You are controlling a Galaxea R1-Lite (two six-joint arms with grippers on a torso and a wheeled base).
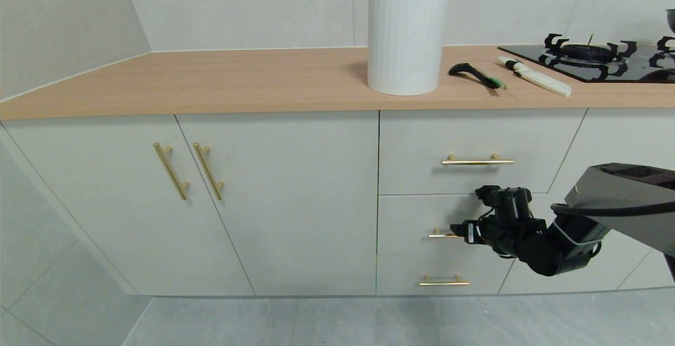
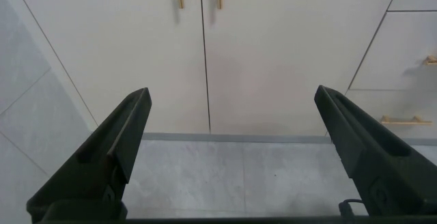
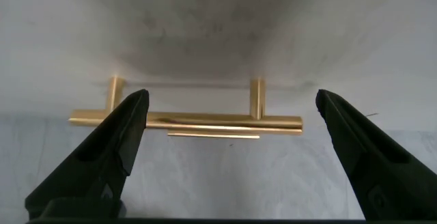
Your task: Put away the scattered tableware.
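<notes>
Right wrist view: the right hand stands spread wide — the drawer handle lies just ahead, across its gap.

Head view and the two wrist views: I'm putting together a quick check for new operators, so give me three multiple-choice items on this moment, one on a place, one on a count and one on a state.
1. Where is the right gripper?
A) over the stove
B) at the middle drawer handle
C) at the cupboard doors

2. How many utensils lie on the countertop beside the white container?
A) two
B) four
C) none

3. How do the right gripper's fingers stand?
A) shut on a spoon
B) shut on the handle
C) open

Answers: B, it sits low against the drawer fronts at that handle. A, a peeler and a knife. C, the right wrist view shows both fingers wide apart.
</notes>
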